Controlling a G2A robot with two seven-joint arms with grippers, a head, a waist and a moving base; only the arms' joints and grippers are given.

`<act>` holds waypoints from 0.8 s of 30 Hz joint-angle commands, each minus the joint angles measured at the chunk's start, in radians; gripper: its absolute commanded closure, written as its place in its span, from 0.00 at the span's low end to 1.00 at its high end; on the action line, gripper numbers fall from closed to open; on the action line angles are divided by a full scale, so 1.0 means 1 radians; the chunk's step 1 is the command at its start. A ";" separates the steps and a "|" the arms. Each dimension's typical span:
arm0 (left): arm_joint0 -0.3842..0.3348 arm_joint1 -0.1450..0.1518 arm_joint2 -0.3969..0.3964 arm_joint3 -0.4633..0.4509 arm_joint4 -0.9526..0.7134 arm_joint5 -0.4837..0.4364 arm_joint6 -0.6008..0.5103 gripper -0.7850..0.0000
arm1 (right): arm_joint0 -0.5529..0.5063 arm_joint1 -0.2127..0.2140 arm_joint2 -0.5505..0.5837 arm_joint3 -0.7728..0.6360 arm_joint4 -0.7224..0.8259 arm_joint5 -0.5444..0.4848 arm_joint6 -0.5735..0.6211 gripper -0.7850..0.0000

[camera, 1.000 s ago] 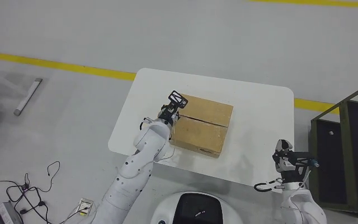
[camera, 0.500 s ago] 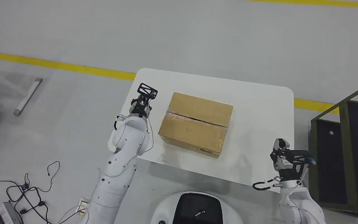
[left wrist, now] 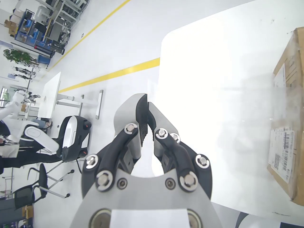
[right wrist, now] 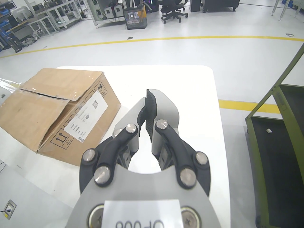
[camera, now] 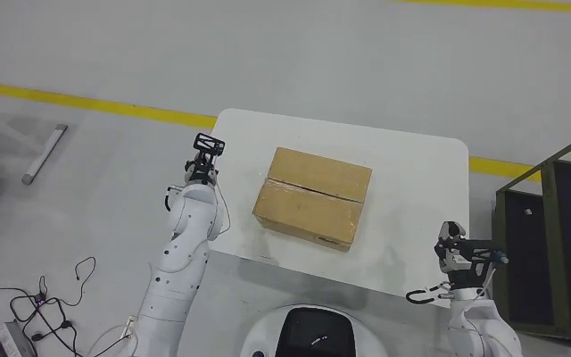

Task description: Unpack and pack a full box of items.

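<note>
- We're seeing the cardboard box [camera: 312,198] closed on the table [camera: 410,178], nothing unpacked.
- We're holding left gripper [left wrist: 145,105], right gripper [right wrist: 147,106] pinched together, empty, off the box.

The closed cardboard box [camera: 312,198] blocks the middle of the white table [camera: 410,170]; bare tabletop lies open on every side of it. Well right of the box, off the table, stands a green cart [camera: 533,241].
</note>
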 commanded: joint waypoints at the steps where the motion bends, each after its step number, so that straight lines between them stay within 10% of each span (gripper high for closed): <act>1: -0.003 -0.001 0.000 0.021 -0.002 0.008 0.002 1.00 | -0.003 0.000 0.002 -0.003 0.000 -0.001 -0.002 1.00; 20: -0.076 -0.011 0.012 0.297 0.001 0.107 0.010 1.00 | -0.034 -0.005 0.017 -0.027 0.001 -0.004 -0.013 1.00; 22: -0.080 -0.013 0.016 0.320 -0.009 0.107 0.001 0.00 | -0.036 -0.006 0.019 -0.029 0.002 -0.004 -0.015 1.00; 24: -0.082 -0.015 0.014 0.329 -0.027 0.111 -0.006 0.00 | -0.039 -0.006 0.020 -0.033 0.003 -0.002 -0.015 1.00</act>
